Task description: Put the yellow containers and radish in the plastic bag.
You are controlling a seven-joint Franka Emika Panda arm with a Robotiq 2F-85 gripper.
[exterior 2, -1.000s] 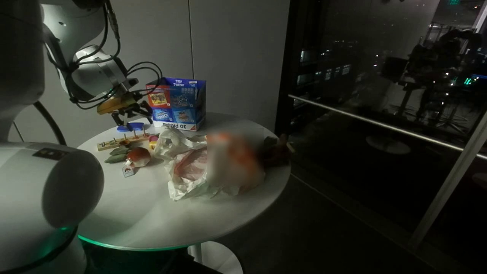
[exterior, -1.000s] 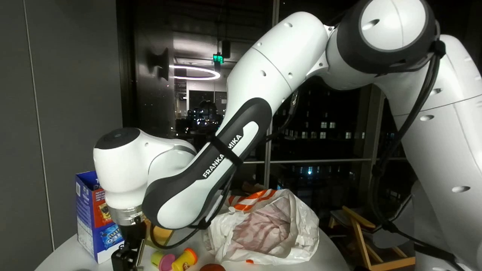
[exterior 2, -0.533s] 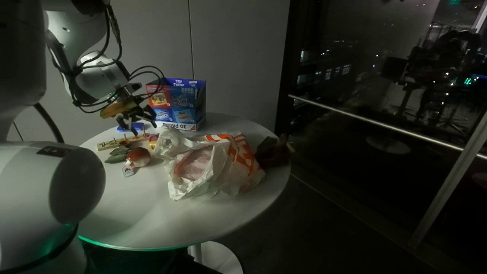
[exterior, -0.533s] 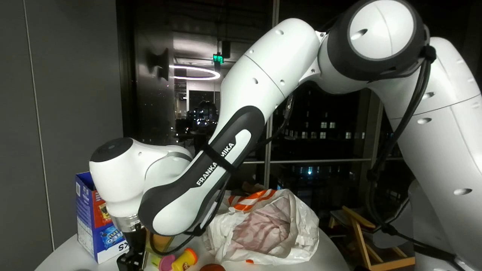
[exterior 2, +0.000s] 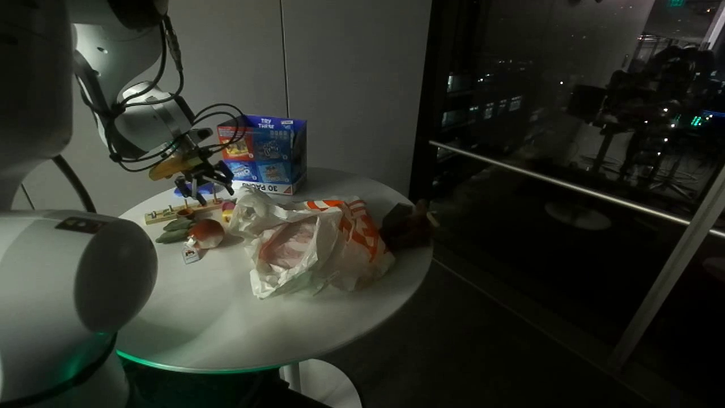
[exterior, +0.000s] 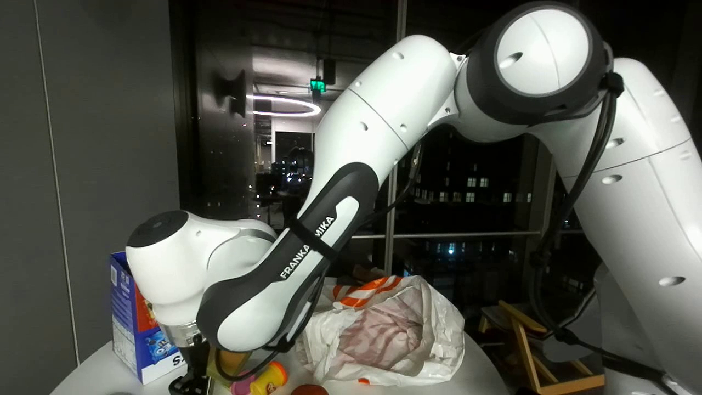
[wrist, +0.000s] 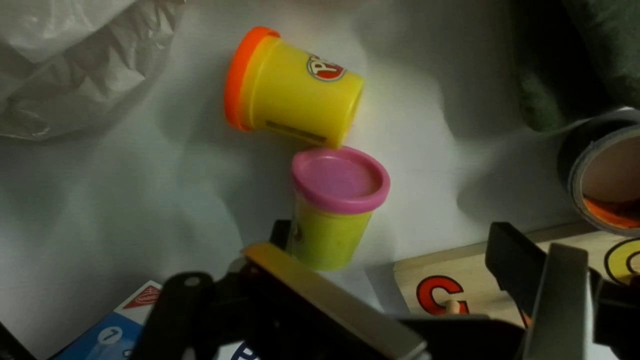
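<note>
Claw (wrist: 435,290): hovering spread
Pink-lidded tub (wrist: 337,202): resting near it
Orange-lidded tub (wrist: 297,92): lying farther out (on its side)
Radish (exterior 2: 208,233): resting beyond
Bag (exterior 2: 334,243): gaping apart from it

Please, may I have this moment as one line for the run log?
gripper: open, holding nothing | orange-lidded tub, pink-lidded tub, radish: on table, outside bag | bag: on table, mouth open
</note>
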